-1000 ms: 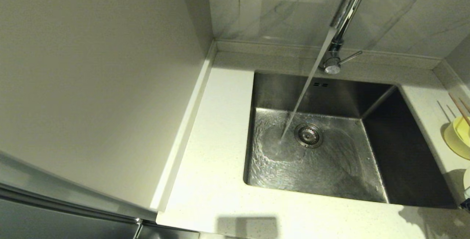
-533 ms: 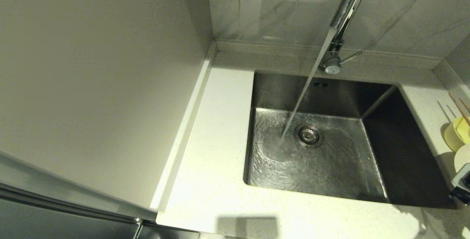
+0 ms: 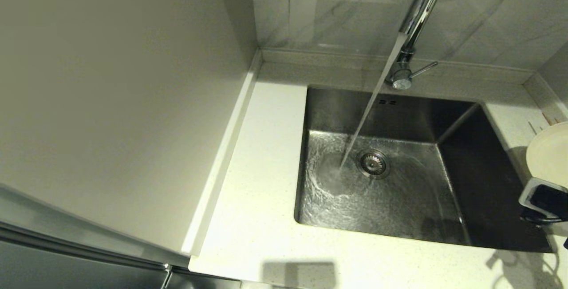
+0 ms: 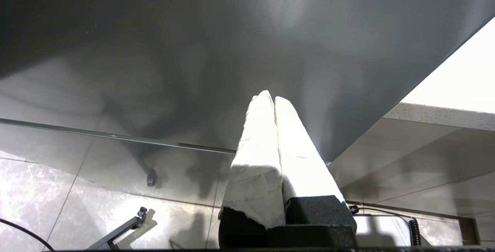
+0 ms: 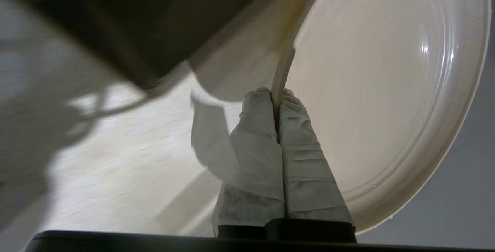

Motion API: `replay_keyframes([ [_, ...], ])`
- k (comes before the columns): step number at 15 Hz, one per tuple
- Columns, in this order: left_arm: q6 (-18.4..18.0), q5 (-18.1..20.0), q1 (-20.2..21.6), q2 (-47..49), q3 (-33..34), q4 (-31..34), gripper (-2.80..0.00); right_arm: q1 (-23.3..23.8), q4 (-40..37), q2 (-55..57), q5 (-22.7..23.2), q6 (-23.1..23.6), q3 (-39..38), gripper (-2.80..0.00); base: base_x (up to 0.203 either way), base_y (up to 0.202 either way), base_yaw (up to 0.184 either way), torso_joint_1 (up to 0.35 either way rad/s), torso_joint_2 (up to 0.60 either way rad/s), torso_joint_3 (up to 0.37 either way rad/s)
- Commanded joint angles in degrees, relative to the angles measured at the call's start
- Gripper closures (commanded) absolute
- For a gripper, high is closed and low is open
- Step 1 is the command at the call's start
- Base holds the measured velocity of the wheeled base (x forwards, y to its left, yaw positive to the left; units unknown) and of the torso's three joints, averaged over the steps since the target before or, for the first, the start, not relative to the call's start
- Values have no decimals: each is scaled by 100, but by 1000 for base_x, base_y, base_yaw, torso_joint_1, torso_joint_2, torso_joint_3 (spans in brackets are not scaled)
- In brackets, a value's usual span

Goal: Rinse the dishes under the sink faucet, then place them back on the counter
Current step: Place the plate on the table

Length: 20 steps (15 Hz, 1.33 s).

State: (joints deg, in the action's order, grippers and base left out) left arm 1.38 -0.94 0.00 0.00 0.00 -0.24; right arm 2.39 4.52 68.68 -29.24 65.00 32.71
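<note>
- At the right edge of the head view, right gripper (image 3: 539, 191) clamped shut on the rim of the cream-white plate (image 3: 550, 153), plate lifted and tilted on edge above the counter (image 3: 262, 182) beside the sink (image 3: 488, 182).
- Seen from the right wrist, cloth-wrapped fingers (image 5: 297, 136) pinching the plate (image 5: 386, 89) edge between them, inner face of the plate turned toward the camera.
- Behind the plate, only the tips of the wooden chopsticks (image 3: 548, 121) showing; bowl hidden.
- Over the basin, chrome faucet (image 3: 417, 18) running, stream of water (image 3: 368, 107) landing just beside the round drain strainer (image 3: 374, 163), ripples spread across the steel floor.
- Well apart from the stream, plate not yet under the water.
- Higher than the counter top, in front of the dark panel, left gripper (image 4: 272, 99) parked above the floor tiles (image 4: 77, 205), wrapped fingers pressed together with nothing between them.
</note>
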Motion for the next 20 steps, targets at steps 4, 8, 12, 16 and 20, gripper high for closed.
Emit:
replay_keyframes([
  [4,3,-3,0,-9,0,-2,0,468,2083,515,-12,1926,-175,0,0,0,0,0,0,0],
  [8,3,-3,0,-9,0,-2,0,804,3119,844,5,2983,-206,0,0,0,0,0,0,0],
  [12,3,-3,0,-9,0,-2,0,833,3503,980,24,3300,-221,0,0,0,0,0,0,0],
  [16,3,-3,0,-9,0,-2,0,842,3503,989,24,3309,-230,0,0,0,0,0,0,0],
  [20,3,-3,0,-9,0,-2,0,837,3436,876,66,2773,-298,0,0,0,0,0,0,0],
])
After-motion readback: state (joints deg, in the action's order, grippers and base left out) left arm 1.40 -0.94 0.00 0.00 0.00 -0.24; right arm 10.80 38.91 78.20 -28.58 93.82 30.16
